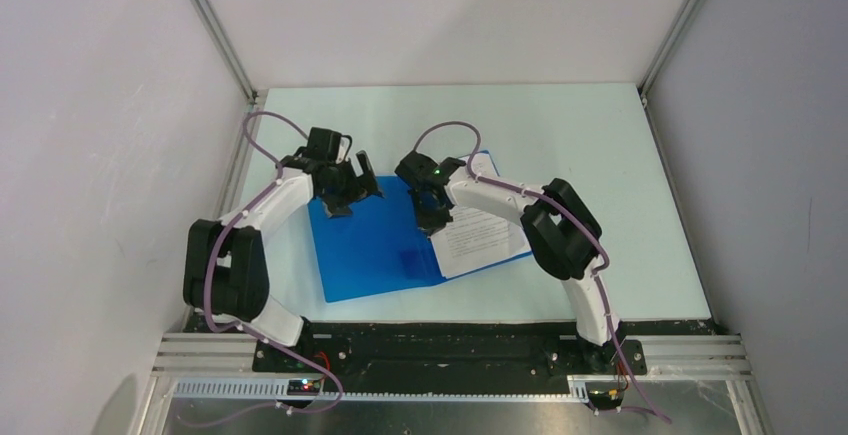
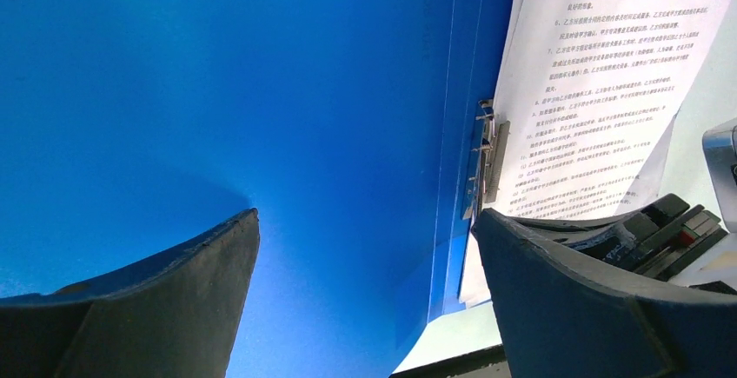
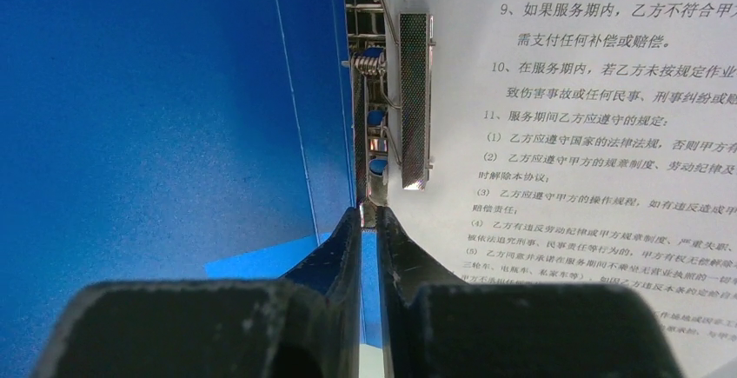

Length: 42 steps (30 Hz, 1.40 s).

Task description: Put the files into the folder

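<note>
**Folder open, files under the clip**

The folder (image 1: pixel 375 250) lies open on the counter (image 1: pixel 560 135), a little toward 6 o'clock from its centre. The files (image 1: pixel 480 235) lie on the 3 o'clock cover, their edge under the metal clip (image 3: pixel 415 100) at the spine. The right gripper (image 3: pixel 369 213) is pressed together on the clip's near end. The left gripper (image 2: pixel 365 222), spread wide, hangs over the 9 o'clock cover.

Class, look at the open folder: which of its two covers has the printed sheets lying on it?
The folder's right cover, on the right arm's side of the metal clip: the files lie on it. The left cover is bare blue.
</note>
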Tool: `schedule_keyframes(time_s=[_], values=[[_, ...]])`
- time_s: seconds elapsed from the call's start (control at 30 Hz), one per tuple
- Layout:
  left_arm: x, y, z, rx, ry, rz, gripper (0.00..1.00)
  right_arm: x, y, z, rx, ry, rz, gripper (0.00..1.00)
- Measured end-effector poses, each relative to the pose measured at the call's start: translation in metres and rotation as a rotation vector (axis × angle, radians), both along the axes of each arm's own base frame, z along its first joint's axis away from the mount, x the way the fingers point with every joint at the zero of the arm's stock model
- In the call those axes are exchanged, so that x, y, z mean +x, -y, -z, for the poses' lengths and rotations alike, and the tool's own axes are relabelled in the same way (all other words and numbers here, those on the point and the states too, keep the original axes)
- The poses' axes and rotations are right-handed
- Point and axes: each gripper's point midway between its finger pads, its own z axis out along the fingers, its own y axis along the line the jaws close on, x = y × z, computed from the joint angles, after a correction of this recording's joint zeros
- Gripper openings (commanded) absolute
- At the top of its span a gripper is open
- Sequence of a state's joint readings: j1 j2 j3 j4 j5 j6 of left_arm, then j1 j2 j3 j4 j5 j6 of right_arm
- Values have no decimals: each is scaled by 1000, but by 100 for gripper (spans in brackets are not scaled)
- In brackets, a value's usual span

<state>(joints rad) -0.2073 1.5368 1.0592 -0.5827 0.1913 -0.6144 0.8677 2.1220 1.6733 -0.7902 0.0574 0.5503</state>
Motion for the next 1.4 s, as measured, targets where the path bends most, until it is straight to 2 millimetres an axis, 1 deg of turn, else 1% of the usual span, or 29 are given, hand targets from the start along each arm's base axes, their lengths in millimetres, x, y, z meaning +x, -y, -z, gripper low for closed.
schedule_keyframes(time_s=[0.07, 0.27, 1.1, 1.2, 1.27, 1.4], values=[[1, 2, 2, -5, -4, 0, 99, 0, 1, 3, 11, -4, 2, 12], [-2, 4, 10, -6, -19, 4, 98, 0, 1, 3, 35, 3, 5, 9], [-5, 7, 15, -19, -30, 13, 98, 1, 2, 8, 41, -3, 26, 5], [-5, 7, 15, -22, -30, 13, 98, 1, 3, 11, 28, -8, 29, 5], [-5, 7, 15, -22, -31, 13, 98, 1, 4, 19, 15, -17, 33, 5], [-5, 7, 15, -23, -31, 13, 98, 3, 3, 19, 22, -16, 40, 5]])
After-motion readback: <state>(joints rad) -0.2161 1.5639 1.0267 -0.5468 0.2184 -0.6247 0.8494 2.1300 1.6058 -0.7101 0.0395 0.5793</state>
